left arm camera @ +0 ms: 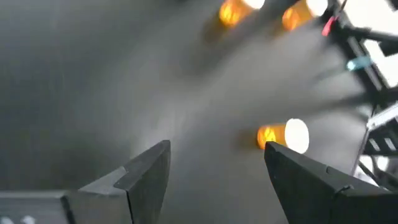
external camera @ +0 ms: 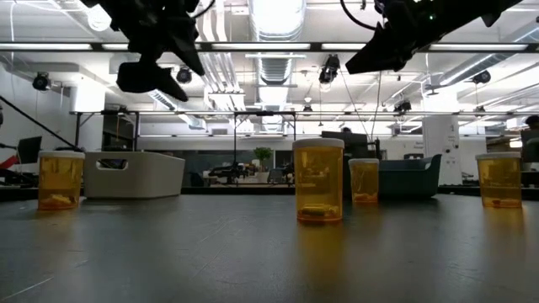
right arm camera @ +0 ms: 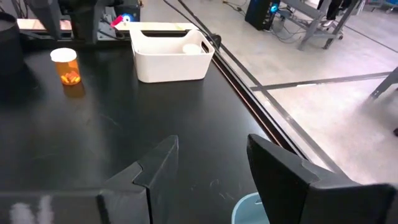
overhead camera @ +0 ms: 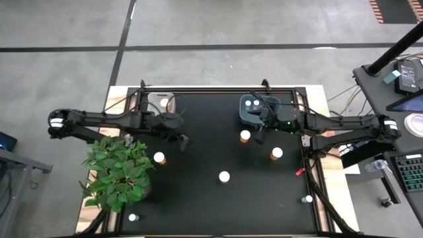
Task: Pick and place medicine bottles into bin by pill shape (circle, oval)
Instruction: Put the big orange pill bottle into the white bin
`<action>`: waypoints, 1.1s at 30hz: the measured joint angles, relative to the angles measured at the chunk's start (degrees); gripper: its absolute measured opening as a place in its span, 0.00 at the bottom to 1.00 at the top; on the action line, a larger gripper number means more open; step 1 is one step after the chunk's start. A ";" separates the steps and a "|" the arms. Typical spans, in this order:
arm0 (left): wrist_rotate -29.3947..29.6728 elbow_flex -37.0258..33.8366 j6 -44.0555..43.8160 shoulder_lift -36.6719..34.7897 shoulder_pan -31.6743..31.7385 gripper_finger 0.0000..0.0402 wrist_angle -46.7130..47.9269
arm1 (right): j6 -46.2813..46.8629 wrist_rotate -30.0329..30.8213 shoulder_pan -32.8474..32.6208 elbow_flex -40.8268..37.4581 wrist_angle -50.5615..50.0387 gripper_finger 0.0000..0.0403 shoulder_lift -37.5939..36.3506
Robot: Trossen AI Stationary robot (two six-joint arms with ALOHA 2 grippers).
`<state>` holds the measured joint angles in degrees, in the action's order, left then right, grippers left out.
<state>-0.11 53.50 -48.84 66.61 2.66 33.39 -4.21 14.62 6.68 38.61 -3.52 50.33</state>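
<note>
**Both jaws open and empty above the black tabletop**

Above the tabletop (overhead camera: 211, 152), left of centre in the overhead frame, the left gripper (overhead camera: 184, 140) hangs with its jaws spread wide and nothing between them. Its wrist camera shows the two dark fingers (left arm camera: 146, 171) parted over bare black surface, with an amber bottle (left arm camera: 283, 135) lying beyond them and two more bottles blurred in the upper right of that frame.

The right gripper (overhead camera: 260, 132) sits right of centre, just below the dark bin (overhead camera: 250, 112), and its jaws also stand open and empty. Its wrist camera looks past the parted fingers (right arm camera: 283, 171) toward the white bin (right arm camera: 171, 53), with one amber bottle (right arm camera: 65, 66) upright to that bin's left.

From overhead, four white-capped amber bottles stand loose on the tabletop: one just beside the right gripper (overhead camera: 245, 136), one toward the right (overhead camera: 276, 154), one near the middle bottom (overhead camera: 224, 176) and one on the left beside the plant (overhead camera: 159, 158). Two white caps (overhead camera: 252, 103) show inside the dark bin, and one cap (overhead camera: 164, 102) inside the white bin (overhead camera: 160, 100) at the upper left of the tabletop. Two smaller bottles sit near the lower edge, one at the lower left (overhead camera: 133, 217) and one at the lower right (overhead camera: 308, 198). The potted plant (overhead camera: 117, 170) fills the tabletop's left side.
</note>
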 joint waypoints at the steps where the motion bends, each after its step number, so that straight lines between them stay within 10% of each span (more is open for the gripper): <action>1: -1.11 0.93 -1.13 0.71 -0.21 0.61 2.07 | -0.15 -0.01 0.00 0.00 -0.01 0.46 0.00; 17: -8.31 10.15 -20.71 8.10 -14.24 0.61 24.86 | -1.71 -0.01 0.00 -0.02 -0.03 0.46 0.02; 33: 1.28 4.81 -24.53 6.52 -15.85 0.61 34.20 | -2.47 -0.01 0.00 -0.04 -0.01 0.46 0.02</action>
<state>1.18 58.31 -73.37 73.12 -13.19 67.59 -6.68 14.61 6.68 38.57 -3.53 50.35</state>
